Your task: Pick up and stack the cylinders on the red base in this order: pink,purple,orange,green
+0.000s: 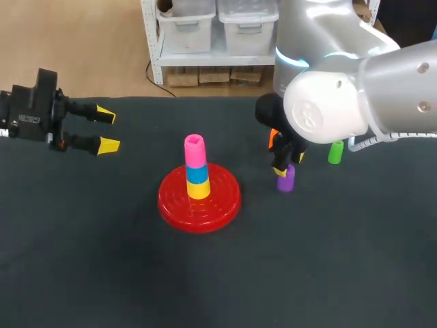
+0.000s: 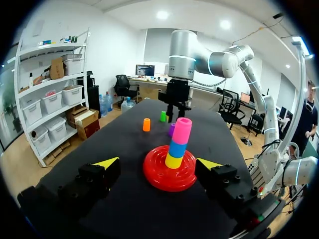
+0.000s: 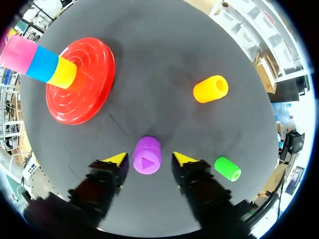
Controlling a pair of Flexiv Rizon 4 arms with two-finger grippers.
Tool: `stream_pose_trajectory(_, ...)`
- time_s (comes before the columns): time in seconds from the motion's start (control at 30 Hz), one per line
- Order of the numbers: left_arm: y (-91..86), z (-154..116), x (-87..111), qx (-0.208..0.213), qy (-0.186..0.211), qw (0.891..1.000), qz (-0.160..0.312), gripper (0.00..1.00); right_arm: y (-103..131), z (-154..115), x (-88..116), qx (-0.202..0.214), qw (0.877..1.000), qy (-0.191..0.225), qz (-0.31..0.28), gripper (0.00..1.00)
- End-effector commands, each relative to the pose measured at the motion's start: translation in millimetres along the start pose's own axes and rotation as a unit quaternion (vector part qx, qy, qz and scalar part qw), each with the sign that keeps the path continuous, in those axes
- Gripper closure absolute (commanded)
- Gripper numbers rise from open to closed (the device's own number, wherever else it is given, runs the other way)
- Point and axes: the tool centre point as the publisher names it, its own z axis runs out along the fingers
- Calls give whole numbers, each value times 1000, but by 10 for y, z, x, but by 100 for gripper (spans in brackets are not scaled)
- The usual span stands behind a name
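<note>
The red base (image 1: 171, 205) sits mid-table with yellow, blue and pink cylinders stacked on its post, the pink cylinder (image 1: 194, 149) on top. A purple cylinder (image 3: 147, 155) stands upright on the table to the right of the base. My right gripper (image 3: 148, 158) is lowered over it, open, one finger on each side with small gaps. The orange cylinder (image 3: 211, 88) stands upright ahead of that gripper, and the green cylinder (image 3: 228, 168) stands beside its finger. My left gripper (image 1: 106, 130) hangs open and empty at the far left.
In the head view my right gripper covers much of the orange cylinder (image 1: 273, 139). The green cylinder (image 1: 335, 152) is just right of the gripper. The dark table top (image 1: 102, 260) runs wide in front of the base.
</note>
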Motion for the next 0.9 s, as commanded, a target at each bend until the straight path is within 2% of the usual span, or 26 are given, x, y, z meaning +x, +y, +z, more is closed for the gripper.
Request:
stream_pose_trajectory(0.03, 14, -2, 14, 2, -1, 1000, 1, 0, 17, -14, -1, 3, 1000, -2, 1, 100)
stream_pose_trajectory(0.33, 14, -2, 14, 2, -1, 1000, 1, 0, 56, -25, 27, 1, 1000, -2, -1, 100)
stream_pose_trajectory(0.57, 14, -2, 14, 2, -1, 1000, 1, 0, 47, -136, 3, 8, 1000, -9, -3, 100)
stream_pose_trajectory(0.7, 14, -2, 14, 2, -1, 1000, 1, 0, 45, -363, -64, 20, 999, -20, -20, 100)
stream_pose_trajectory(0.9, 14, -2, 14, 2, -1, 1000, 1, 0, 155, -954, -340, 52, 993, -50, -90, 100)
